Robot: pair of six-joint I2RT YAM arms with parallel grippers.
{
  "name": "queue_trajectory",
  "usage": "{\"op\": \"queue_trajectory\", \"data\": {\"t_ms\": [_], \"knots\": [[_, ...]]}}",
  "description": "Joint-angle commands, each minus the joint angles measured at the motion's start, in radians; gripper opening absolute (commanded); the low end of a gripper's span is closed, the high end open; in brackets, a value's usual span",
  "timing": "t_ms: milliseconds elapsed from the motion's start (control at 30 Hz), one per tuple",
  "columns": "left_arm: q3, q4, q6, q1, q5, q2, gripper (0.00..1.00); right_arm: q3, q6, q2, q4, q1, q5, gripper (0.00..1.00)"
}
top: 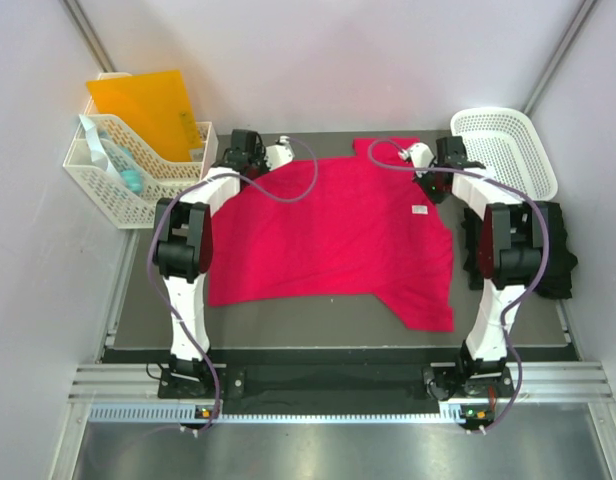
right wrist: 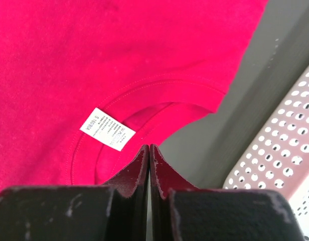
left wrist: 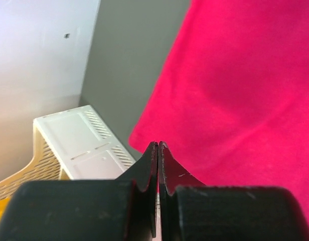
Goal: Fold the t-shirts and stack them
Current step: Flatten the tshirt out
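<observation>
Pinkish-red t-shirt lies spread open on the worktop, unfolded, its neck label toward the right edge; the black t-shirt sits heaped at that edge, so nothing looks stacked yet. Left gripper and right gripper are clenched on nothing over the shirt's far edge. White lattice basket, far right corner, shows nothing inside; the far-left rack holds an orange folder
</observation>
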Motion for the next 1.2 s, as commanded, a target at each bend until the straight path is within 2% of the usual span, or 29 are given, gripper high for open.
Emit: {"op": "queue_trajectory", "data": {"t_ms": [0,467,1167], "knots": [[-0.005,0.096,0.017,-0.002,-0.062,0.014,0.00,0.017,0.000,0.022,0.003,0.007,-0.028,0.00],[0.012,0.107,0.029,-0.002,-0.129,0.100,0.00,-0.012,0.006,0.058,0.017,0.007,-0.030,0.00],[0.105,0.294,0.112,0.009,-0.295,0.281,0.00,-0.004,0.013,0.067,-0.052,0.007,-0.037,0.00]]}}
